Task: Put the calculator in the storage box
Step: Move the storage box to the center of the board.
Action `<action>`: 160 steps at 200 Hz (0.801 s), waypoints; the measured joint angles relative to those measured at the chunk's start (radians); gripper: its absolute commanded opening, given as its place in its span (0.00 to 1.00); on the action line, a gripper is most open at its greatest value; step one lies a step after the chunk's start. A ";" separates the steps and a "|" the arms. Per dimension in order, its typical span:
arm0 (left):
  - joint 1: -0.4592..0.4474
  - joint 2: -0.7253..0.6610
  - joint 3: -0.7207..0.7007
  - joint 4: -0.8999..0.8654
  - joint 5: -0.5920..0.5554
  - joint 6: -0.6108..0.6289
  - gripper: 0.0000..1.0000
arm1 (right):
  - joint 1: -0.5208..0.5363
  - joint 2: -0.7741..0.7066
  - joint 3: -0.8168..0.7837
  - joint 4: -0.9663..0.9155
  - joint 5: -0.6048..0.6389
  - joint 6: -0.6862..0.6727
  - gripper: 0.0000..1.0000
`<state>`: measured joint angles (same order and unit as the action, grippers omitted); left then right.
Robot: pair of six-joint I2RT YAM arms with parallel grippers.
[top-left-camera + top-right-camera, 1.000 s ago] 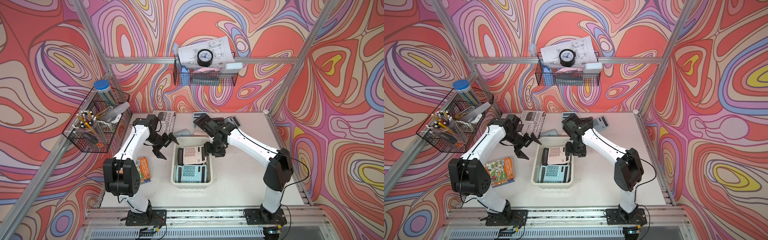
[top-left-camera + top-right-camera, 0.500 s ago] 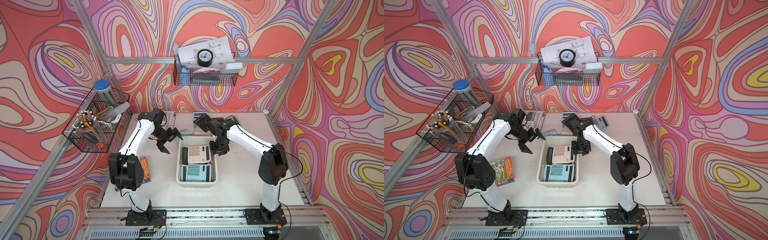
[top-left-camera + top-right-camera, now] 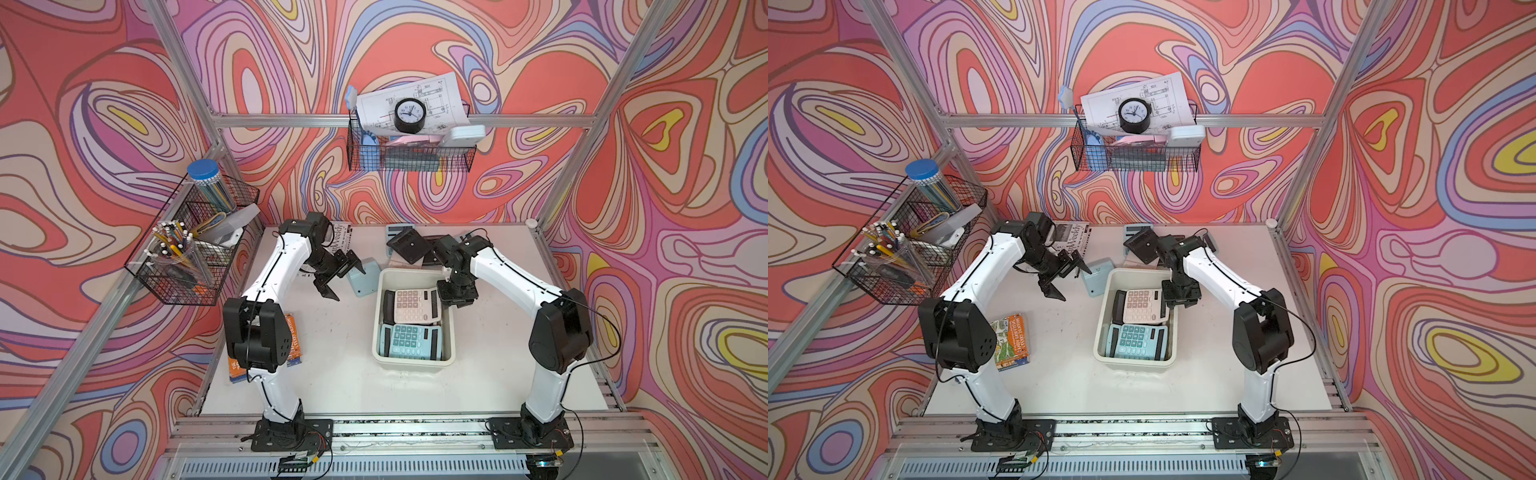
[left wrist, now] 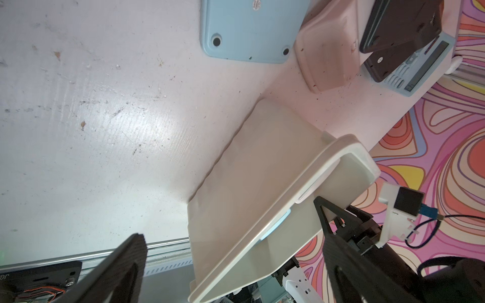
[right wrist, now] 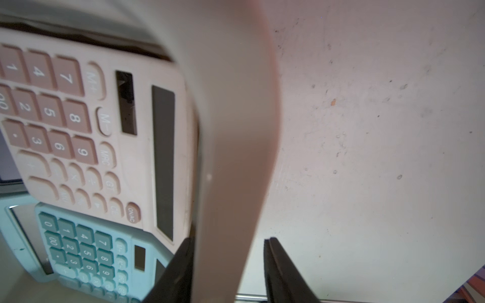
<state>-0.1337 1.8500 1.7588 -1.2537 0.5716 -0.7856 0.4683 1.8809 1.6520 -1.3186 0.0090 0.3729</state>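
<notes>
The cream storage box (image 3: 451, 332) (image 3: 1100, 328) stands mid-table with a pink calculator (image 3: 415, 306) (image 5: 78, 126) and a teal calculator (image 3: 411, 341) (image 5: 86, 251) inside. My right gripper (image 3: 455, 297) (image 5: 229, 240) straddles the box's right wall (image 5: 236, 131), one finger inside and one outside, shut on the rim. A light blue calculator (image 3: 365, 279) (image 4: 252, 28) lies face down just left of the box's back corner. My left gripper (image 3: 347, 282) (image 4: 231, 249) hangs open beside it, holding nothing.
More calculators lie behind the box: a black one (image 3: 409, 245), a grey-blue one (image 3: 399, 228) and a pink one face down (image 4: 328, 60). A magazine (image 3: 338, 239) lies at back left, an orange book (image 3: 291, 345) by the left arm. Wire baskets (image 3: 195, 257) (image 3: 411, 153) hang on the walls.
The right jaws have narrowed onto the box's right wall, and the box has slid right and toward the back with them. The left gripper moved right, toward the face-down blue calculator.
</notes>
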 measured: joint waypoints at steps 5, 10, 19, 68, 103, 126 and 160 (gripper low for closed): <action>0.002 0.007 0.002 0.005 0.000 0.000 0.99 | -0.010 0.000 0.000 0.000 0.003 -0.004 0.44; 0.003 0.012 0.004 0.009 -0.001 0.000 0.99 | -0.019 0.000 0.000 -0.001 0.005 -0.008 0.44; 0.003 0.023 0.004 0.021 -0.003 0.000 0.99 | -0.039 -0.001 0.000 -0.002 0.010 -0.017 0.45; 0.017 0.077 -0.001 0.141 -0.029 0.010 0.99 | -0.101 -0.003 0.047 -0.006 -0.013 -0.053 0.55; 0.032 0.078 -0.061 0.306 -0.074 0.035 0.99 | -0.101 -0.023 0.135 0.029 -0.134 -0.043 0.67; 0.035 0.078 -0.123 0.423 -0.096 0.060 0.98 | -0.100 -0.029 0.193 0.055 -0.206 -0.008 0.70; 0.035 0.097 -0.203 0.597 -0.106 0.079 0.97 | -0.100 -0.029 0.262 0.055 -0.269 0.016 0.71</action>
<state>-0.0986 1.9469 1.5562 -0.6571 0.4656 -0.7067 0.3679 1.8519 1.9141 -1.2640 -0.2600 0.3889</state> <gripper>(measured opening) 0.981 0.714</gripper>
